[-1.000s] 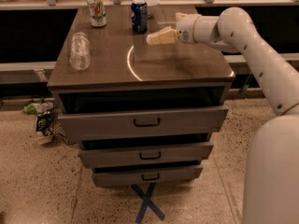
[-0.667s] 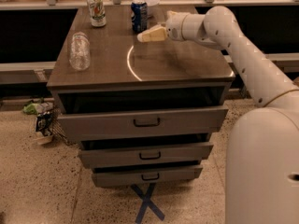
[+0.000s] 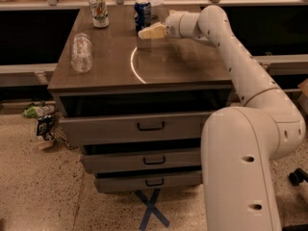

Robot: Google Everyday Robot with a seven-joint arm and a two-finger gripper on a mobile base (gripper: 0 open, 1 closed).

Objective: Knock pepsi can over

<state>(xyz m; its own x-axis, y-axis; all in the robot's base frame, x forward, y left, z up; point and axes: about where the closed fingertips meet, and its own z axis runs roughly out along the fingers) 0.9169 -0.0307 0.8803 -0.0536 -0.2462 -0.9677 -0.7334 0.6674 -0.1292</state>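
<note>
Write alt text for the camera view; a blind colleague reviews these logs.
A white robot arm reaches across a drawer cabinet, its gripper right by an upright blue pepsi can at the back. A white-and-green can stands further left, and a clear plastic bottle lies near the left edge.

A white-and-green can (image 3: 98,9) stands upright at the back left of the brown counter (image 3: 187,66). Nearer the front, a clear plastic bottle (image 3: 81,52) lies on its side. Below are three drawers (image 3: 150,126). A blue tape cross (image 3: 151,209) marks the speckled floor, and crumpled wrappers (image 3: 41,121) lie to the left.
</note>
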